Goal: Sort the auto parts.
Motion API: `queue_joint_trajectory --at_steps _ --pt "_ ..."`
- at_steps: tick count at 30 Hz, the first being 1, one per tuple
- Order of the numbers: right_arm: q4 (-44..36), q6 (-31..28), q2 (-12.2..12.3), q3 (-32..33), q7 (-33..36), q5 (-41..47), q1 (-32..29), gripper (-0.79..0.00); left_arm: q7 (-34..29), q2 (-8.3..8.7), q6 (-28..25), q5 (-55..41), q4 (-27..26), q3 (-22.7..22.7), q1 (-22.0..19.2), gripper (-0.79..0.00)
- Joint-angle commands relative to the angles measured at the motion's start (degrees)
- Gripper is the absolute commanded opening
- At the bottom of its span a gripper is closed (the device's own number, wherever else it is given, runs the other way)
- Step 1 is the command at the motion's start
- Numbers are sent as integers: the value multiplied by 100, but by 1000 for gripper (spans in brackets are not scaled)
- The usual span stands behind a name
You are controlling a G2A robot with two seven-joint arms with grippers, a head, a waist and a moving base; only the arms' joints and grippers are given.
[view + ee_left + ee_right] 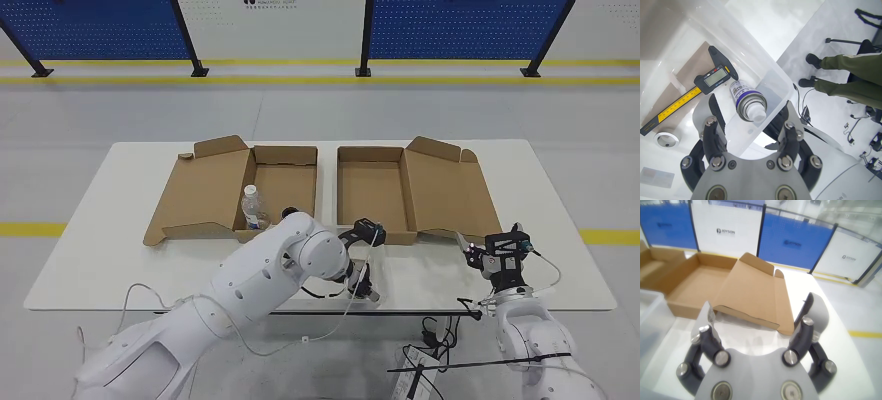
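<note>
A clear plastic bin holds a black and yellow digital caliper, a purple-banded spray can standing upright, and a metal ring. My left gripper is open just above the can, one finger inside the bin and the other outside its wall. From above, that gripper sits at the table's front edge. A clear bottle lies in the left cardboard box. My right gripper is open and holds nothing, hovering over the table near the right cardboard box.
Both cardboard boxes have their lids folded outward; the right box's lid slopes down just ahead of the right gripper. The bin's corner shows beside that box. Blue and white barrier panels stand beyond the table.
</note>
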Motion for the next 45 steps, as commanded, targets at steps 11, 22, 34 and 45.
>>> queue_joint_trajectory --at_steps 11,22,34,45 --pt "0 0 0 0 0 0 0 0 38 -43 22 60 101 -25 -45 -175" --pt "0 0 0 0 0 0 0 0 39 -75 -24 44 187 -56 -48 -252" --pt "0 0 0 0 0 0 0 0 -3 -108 -73 99 279 -54 -60 -228" --pt "0 0 0 0 0 0 0 0 10 -151 -88 125 387 -32 -58 -280"
